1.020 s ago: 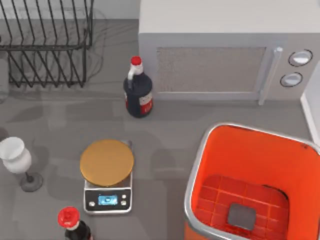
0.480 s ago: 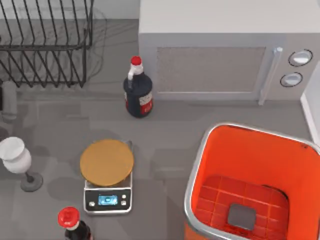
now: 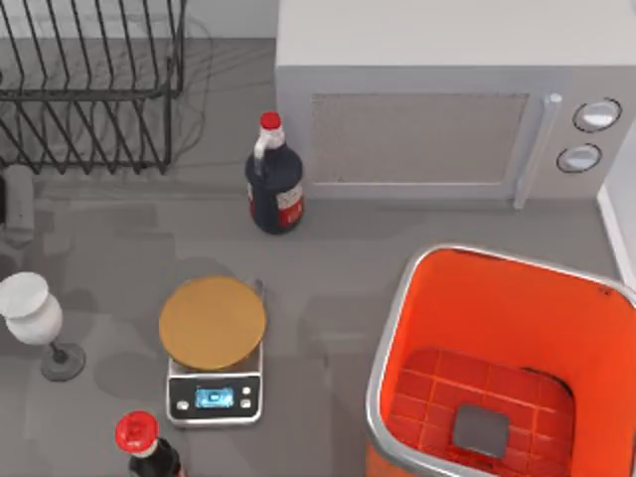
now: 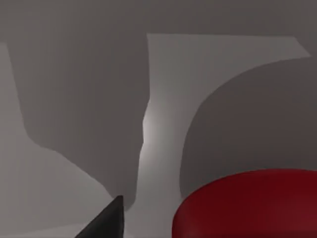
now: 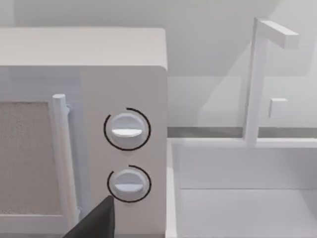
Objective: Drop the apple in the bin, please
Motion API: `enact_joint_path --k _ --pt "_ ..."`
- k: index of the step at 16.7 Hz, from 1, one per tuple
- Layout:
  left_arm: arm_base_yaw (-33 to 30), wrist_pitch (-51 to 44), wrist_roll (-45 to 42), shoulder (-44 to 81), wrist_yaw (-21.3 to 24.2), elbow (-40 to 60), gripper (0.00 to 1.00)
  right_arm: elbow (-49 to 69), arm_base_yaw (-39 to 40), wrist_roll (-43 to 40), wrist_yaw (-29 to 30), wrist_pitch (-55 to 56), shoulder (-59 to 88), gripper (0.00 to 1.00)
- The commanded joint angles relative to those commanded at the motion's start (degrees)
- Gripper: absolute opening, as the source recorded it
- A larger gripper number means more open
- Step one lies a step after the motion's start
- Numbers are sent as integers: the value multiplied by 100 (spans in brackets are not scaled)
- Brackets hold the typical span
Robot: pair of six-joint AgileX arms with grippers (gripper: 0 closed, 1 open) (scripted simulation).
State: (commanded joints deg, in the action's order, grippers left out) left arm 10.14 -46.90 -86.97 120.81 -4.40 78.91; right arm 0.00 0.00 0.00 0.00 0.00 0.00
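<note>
Bin (image 3: 397, 328) sits at the surface's (image 3: 328, 278) front-right corner, open, its rim cut by the top view's lower and right edges; floor grid w/ grey square bare. Open grey surface lies between bin and scale (image 3: 213, 373), and in front of microwave (image 3: 437, 99). Dark bottle (image 3: 274, 184) stands just left of microwave; rack (image 3: 89, 89) back-left, white goblet (image 3: 35, 318) at left edge. Left wrist view: red rounded thing (image 4: 247, 203) close below, one dark fingertip (image 4: 106, 220); can't tell gripper state. Right wrist view faces the microwave dials (image 5: 127, 130); state likewise unclear.
</note>
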Motion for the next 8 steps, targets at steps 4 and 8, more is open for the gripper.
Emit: enact_joint_path --k 4,8 --pt "0 0 0 0 0 0 47 0 0 0 0 0 0 100" --pt "0 0 0 0 0 0 17 0 0 0 0 0 0 100"
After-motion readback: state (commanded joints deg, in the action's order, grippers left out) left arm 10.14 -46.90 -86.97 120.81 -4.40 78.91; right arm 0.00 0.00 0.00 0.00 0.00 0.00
